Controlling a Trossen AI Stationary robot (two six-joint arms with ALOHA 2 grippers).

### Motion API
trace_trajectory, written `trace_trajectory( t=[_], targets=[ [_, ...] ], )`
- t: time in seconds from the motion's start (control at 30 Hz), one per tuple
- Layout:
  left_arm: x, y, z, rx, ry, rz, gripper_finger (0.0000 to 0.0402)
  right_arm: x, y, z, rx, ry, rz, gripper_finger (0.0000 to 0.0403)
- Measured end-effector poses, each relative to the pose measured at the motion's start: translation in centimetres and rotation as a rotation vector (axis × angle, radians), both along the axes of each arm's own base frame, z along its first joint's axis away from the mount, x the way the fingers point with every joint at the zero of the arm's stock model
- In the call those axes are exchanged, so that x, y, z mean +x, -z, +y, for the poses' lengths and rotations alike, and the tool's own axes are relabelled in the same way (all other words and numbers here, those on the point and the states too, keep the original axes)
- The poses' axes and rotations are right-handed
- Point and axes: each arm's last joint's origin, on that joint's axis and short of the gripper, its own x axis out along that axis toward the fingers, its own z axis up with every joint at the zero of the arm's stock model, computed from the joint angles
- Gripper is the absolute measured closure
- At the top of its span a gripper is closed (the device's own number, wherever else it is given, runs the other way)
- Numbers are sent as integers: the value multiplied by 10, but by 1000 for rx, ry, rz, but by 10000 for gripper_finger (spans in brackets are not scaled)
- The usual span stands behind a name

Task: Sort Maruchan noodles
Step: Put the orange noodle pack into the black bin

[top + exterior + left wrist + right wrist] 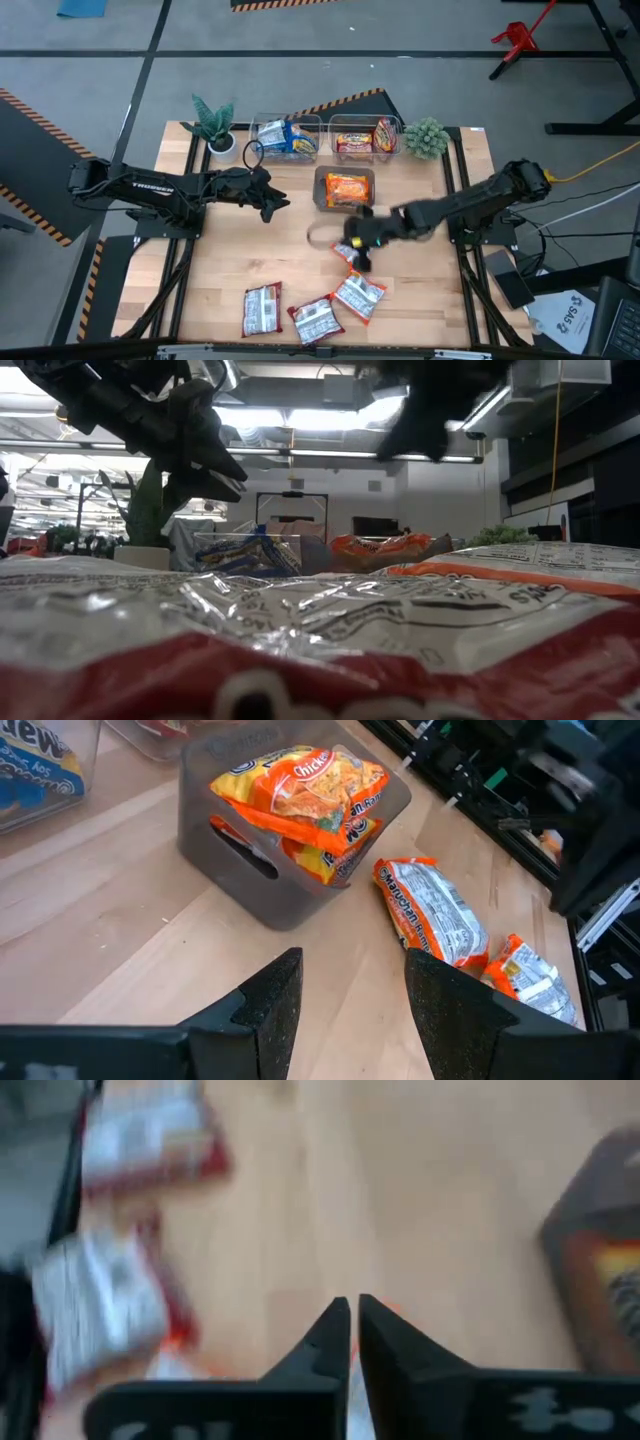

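Several Maruchan noodles packets lie flat on the wooden table: red-white ones near the front edge (pixel 263 308) (pixel 315 320) and orange-white ones (pixel 358 295) (pixel 430 910) toward the middle. My right gripper (pixel 360 242) (pixel 353 1330) hovers shut just above the orange-white packet (pixel 349 256), with nothing seen between its fingers. My left gripper (pixel 272 202) (pixel 350 1005) waits open above the table, left of the dark grey tray (pixel 322 190), which holds orange packets (pixel 300 800).
At the far edge, a clear bin (pixel 285 135) holds blue-white packets and a second bin (pixel 362 138) holds red and orange ones. Small plants (pixel 213 125) (pixel 425 138) flank the bins. Bare wood lies between the tray and the front packets.
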Motion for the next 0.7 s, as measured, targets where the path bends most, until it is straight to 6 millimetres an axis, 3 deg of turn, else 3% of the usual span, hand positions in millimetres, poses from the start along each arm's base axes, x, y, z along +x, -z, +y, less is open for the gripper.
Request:
trace_trajectory(
  t=[0.1, 0.23, 0.5, 0.7],
  targets=[
    [0, 0, 0, 12, 6, 3, 230, -10, 6, 24, -70, -57, 41, 349],
    [0, 1, 0, 13, 5, 11, 230, -22, 11, 41, -159, -117, 90, 266],
    [-1, 2, 0, 15, -1, 21, 230, -19, 51, 47, -290, -206, 269, 88],
    [-2, 3, 0, 12, -1, 36, 230, -12, 89, 48, -469, -288, 374, 24]
  ],
)
